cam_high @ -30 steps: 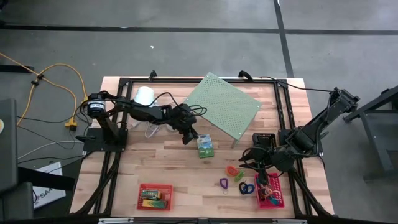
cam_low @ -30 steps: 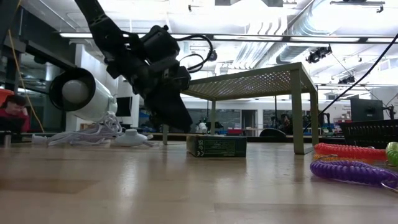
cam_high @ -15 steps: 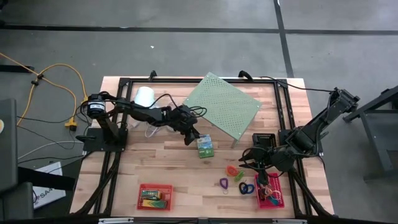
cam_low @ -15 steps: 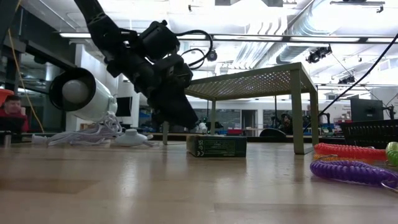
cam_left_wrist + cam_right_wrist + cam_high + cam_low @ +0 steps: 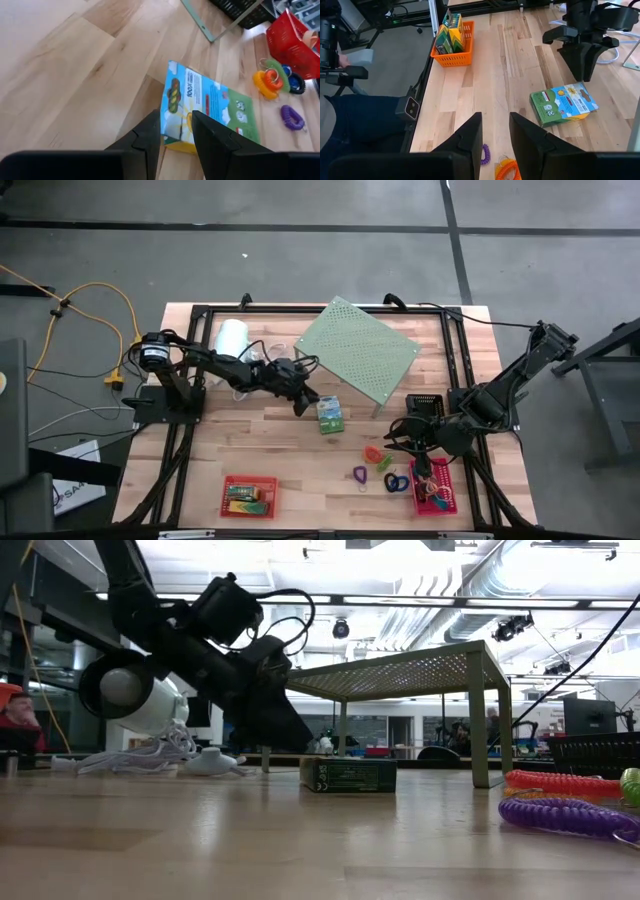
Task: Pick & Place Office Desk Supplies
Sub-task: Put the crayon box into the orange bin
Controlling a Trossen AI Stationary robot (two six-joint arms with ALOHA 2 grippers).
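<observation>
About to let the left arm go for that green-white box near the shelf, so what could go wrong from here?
1. The left claw stands open just beside the green-white box; coming down off-centre, a finger could shove the box rather than straddle it.
2. The perforated shelf stands right behind the box, so a lifted box could clip its leg.
3. The white cylinder's cord trails near the left arm and might snag.

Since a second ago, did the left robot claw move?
Yes. The left gripper has turned slightly but stayed beside the green-white box, at about the same height.
</observation>
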